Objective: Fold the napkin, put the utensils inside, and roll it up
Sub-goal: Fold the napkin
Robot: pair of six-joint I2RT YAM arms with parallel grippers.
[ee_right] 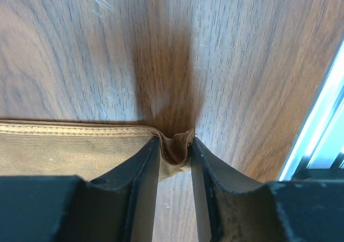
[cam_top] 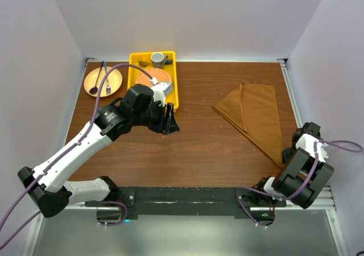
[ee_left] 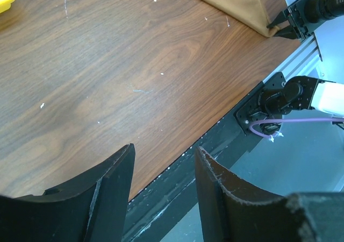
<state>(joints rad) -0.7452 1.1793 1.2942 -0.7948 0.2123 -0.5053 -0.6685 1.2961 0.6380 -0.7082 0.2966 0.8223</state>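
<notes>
Bench (cam_top: 193, 142): dark brown wood grain, smooth, low sheen, with pale specks and fine scratches. Napkin (ee_right: 54, 145): rust-brown cloth, matt, soft, stitched hem along its edge. Tray (cam_top: 174, 79): yellow plastic, glossy. Left gripper (ee_left: 164, 156): black plastic, matt, rough frayed edges. Rail (ee_right: 322, 118) at bench's right edge: pale metal, shiny.

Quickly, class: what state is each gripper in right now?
Left gripper: open, holding nothing.
Right gripper: closing on a corner of the napkin.
</notes>
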